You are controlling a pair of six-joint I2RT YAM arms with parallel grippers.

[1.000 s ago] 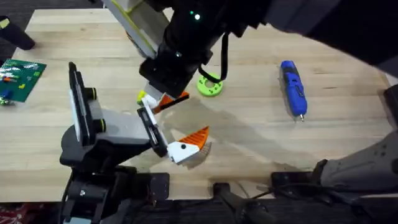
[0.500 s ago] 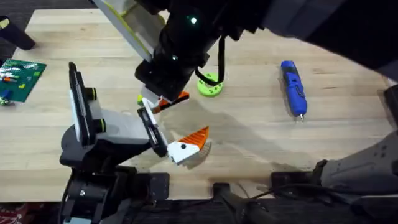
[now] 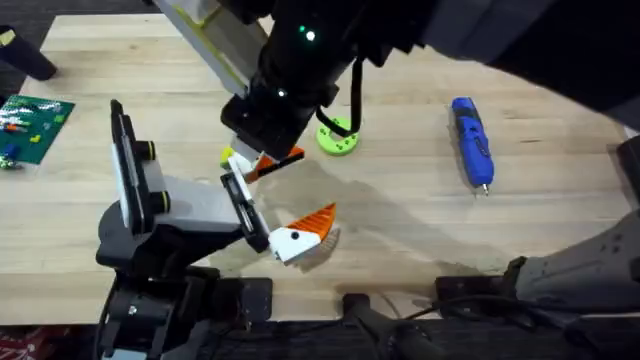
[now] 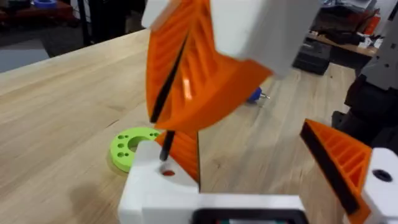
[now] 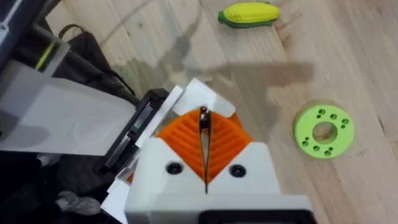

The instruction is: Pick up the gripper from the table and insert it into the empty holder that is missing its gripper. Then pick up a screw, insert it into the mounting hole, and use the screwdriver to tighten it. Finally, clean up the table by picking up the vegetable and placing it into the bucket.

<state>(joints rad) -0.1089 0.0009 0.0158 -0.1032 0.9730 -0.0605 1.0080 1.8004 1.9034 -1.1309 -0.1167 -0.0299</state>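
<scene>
While the right arm reaches across the middle of the wooden table, its right gripper is pressed closed on the screw, a thin dark rod. In the right wrist view the two orange ribbed pads meet along a thin dark line, with the screw pinched between them. From overhead, an orange finger of the left gripper juts out below the right arm's dark wrist, at the front end of the holder. The left wrist view shows the pinched screw held at the small hole in the holder's white front block; whether it is seated cannot be told.

The holder stands on the left arm's black base, its tall black plate upright and its yellow-ringed knobs facing right. An orange ridged wedge on a white base, one of the left gripper's two fitted fingers, lies just right of the holder, so the left gripper stands spread apart, gripping nothing.

Near the right gripper lies a green ring. The screwdriver lies well apart to the right. The vegetable, a yellow corn cob, lies on the table beyond the holder.
</scene>
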